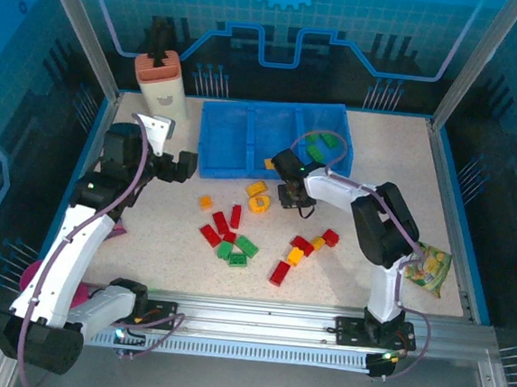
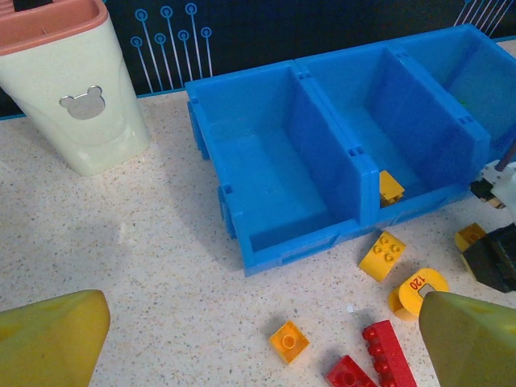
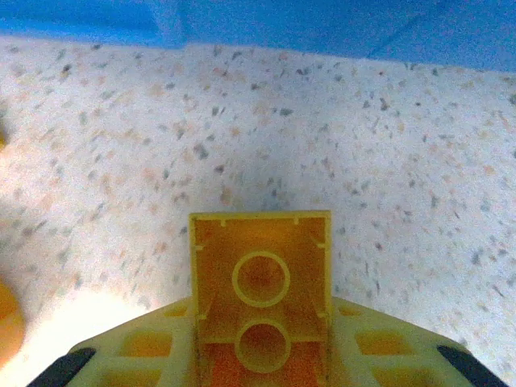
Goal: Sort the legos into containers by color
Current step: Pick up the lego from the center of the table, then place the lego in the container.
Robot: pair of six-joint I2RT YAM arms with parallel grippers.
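Right wrist view: right gripper (image 1: 287, 194) jaws pinch a yellow brick (image 3: 260, 274), hollow side toward the camera. Bare tabletop (image 3: 121, 137) surrounds it, and the blue tray (image 3: 322, 24) wall stands just ahead. Loose bricks (image 1: 236, 241) lie behind these jaws. Left gripper (image 1: 181, 166) jaws are spread wide, clear of the tray's left edge.

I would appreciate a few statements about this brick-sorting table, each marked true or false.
1. The right gripper is shut on a yellow plastic brick. True.
2. The left compartment of the blue plastic tray holds red bricks. False: it holds no bricks.
3. The left gripper is open and holds nothing. True.
4. The green bricks in the tray lie in its middle compartment. False: they lie in the right compartment.
5. The beige bottle with the orange cap lies on its side. False: it stands upright, left of the tray.
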